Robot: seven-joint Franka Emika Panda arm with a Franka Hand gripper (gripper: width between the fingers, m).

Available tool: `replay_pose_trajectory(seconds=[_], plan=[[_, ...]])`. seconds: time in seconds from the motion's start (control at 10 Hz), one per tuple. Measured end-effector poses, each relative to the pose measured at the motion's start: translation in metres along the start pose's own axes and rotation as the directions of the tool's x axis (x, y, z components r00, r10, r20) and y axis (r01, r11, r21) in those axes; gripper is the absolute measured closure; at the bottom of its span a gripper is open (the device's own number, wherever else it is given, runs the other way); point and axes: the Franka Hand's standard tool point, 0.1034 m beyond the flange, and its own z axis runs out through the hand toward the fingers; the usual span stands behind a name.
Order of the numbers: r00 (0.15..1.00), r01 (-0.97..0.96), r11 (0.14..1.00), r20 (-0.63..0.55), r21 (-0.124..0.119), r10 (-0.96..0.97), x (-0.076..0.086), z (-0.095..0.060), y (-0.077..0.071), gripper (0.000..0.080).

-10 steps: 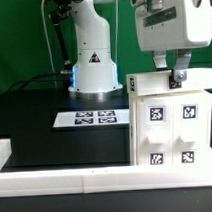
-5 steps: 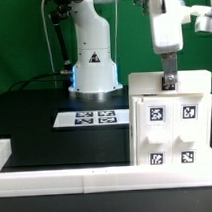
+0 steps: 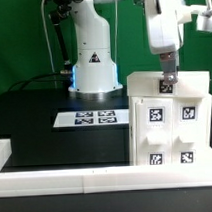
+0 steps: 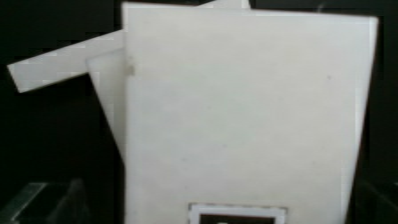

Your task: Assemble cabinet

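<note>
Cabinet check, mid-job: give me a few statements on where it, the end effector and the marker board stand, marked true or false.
1. The cabinet stands at the exterior view's right. True.
2. Its front shows four markers. True.
3. The end effector is down by the marker board. False: it is at the cabinet's top.
4. The marker board lies on top of the cabinet. False: it lies flat on the black table, beside the cabinet.
5. The robot base stands behind the marker board. True.

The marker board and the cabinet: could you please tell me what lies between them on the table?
Nothing: in the exterior view not even bare black table separates the marker board from the cabinet. The wrist view does not show that stretch.
</note>
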Motion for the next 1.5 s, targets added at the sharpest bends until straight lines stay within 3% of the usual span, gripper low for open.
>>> replay_pose_trajectory(seconds=[0.1,0.4,0.6,0.7,0.8,1.1,1.2,1.3,1.5], plan=[[0.998,0.057,0.998,0.016,0.005,-0.057,-0.002,-0.004,-0.001,0.0014],[0.994,0.097,0.995,0.054,0.038,-0.099,-0.009,-0.023,-0.007,0.0002],[0.989,0.135,0.990,0.049,0.035,-0.137,-0.008,-0.020,-0.006,0.0002],[0.959,0.280,0.960,0.030,0.020,-0.281,-0.007,-0.019,-0.005,0.0002],[0.889,0.458,0.889,0.006,-0.013,-0.458,-0.008,-0.020,-0.006,0.0002],[0.646,0.763,0.645,0.016,-0.043,-0.763,-0.013,-0.022,-0.009,0.0002],[0.552,0.833,0.550,0.024,-0.051,-0.834,-0.015,-0.022,-0.011,0.0002],[0.534,0.845,0.533,0.022,-0.049,-0.845,-0.014,-0.022,-0.011,0.0002],[0.391,0.920,0.390,0.028,-0.049,-0.920,-0.013,-0.022,-0.011,0.0002]])
